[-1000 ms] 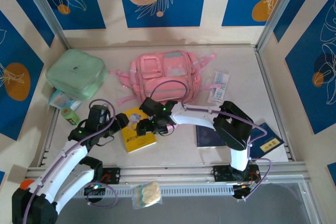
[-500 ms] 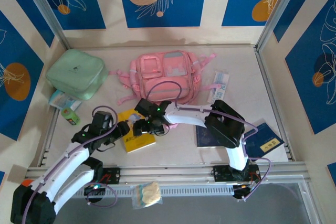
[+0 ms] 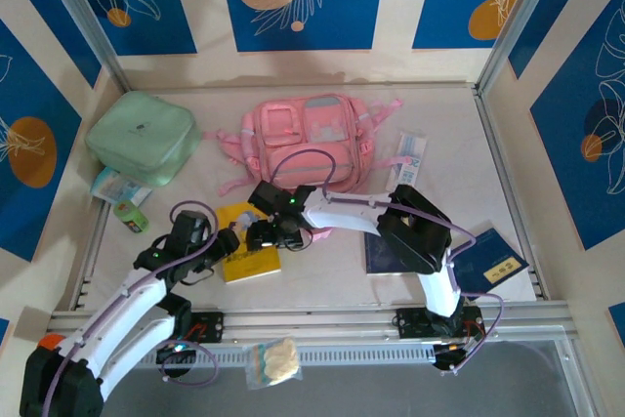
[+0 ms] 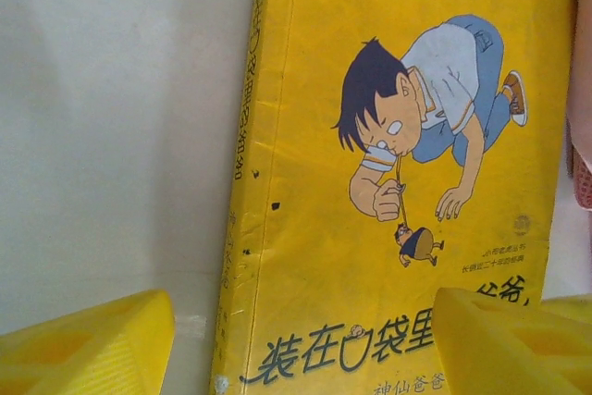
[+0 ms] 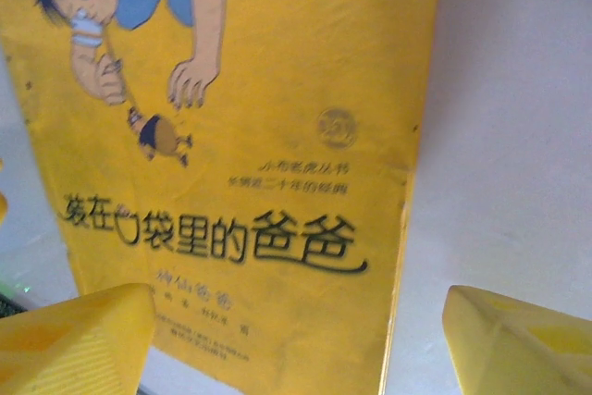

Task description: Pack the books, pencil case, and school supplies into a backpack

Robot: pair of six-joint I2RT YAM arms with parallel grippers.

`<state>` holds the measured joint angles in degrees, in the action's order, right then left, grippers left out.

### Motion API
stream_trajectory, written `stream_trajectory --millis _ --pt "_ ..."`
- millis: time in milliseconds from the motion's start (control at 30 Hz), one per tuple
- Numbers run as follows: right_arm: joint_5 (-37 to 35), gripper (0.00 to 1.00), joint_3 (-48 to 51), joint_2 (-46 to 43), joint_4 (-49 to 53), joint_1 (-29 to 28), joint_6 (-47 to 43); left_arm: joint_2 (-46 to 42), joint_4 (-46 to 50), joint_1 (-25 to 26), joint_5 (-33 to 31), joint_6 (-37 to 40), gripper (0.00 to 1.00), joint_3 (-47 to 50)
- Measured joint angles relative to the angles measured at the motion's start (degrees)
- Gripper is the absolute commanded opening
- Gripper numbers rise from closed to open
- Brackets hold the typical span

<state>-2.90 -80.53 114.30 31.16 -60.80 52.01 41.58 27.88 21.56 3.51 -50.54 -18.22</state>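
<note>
The left tool (image 4: pixel 296 349) gapes wide and holds nothing. One finger hangs over the bare counter (image 4: pixel 111 136), the other over the yellow book (image 4: pixel 388 182), straddling its spine edge. The right tool (image 5: pixel 296 339), equally wide and empty, straddles the opposite edge. The book lies flat near the pink backpack (image 3: pixel 312 139). The step looks like picking this book up. Next, a finger must get under an edge, since a thin paperback offers little to pinch.

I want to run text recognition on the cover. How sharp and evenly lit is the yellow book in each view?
Left wrist: yellow book sharp, evenly lit, no glare; near fingers blurred. Right wrist: cover softer, title readable. Top external: book tiny, text unreadable.
</note>
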Motion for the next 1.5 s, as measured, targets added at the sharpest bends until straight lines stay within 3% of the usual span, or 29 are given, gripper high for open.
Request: stream_trajectory --millis 833,1500 --pt "0.1 0.73 -6.8 4.4 2.8 -1.5 -0.6 -1.1 -1.9 0.0 -0.2 -0.4 0.55 3.6" --pt "3.7 0.49 -4.8 -1.0 -2.8 0.3 2.5 -2.0 -1.0 0.0 -1.5 -1.1 0.51 4.0"
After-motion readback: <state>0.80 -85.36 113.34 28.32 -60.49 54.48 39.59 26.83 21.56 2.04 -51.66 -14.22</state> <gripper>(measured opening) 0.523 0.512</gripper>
